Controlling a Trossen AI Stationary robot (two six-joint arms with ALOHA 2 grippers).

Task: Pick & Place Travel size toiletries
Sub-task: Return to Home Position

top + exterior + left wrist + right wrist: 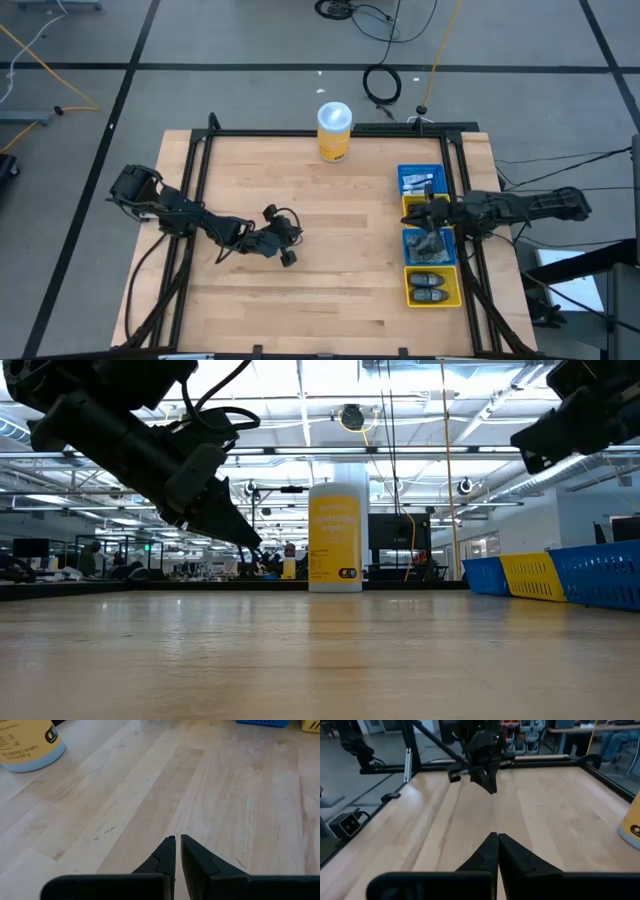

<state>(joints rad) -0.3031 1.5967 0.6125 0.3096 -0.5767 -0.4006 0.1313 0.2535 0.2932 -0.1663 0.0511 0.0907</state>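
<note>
While grey toiletries point(430, 284) fill blue and yellow plastic bins point(432, 303), left jaws hang closed over wooden table point(340, 300); right jaws closed over bins.

My pale wooden desk point(320, 300) stands on a grey floor point(230, 35) crossed by dark lines point(250, 66), and a black cable coil point(383, 92) lies on the floor beyond the desk's far edge. Looking level across the boards, I see a wide open hall with long ceiling lights point(300, 398), white beams and distant workstations point(60, 560).
</note>
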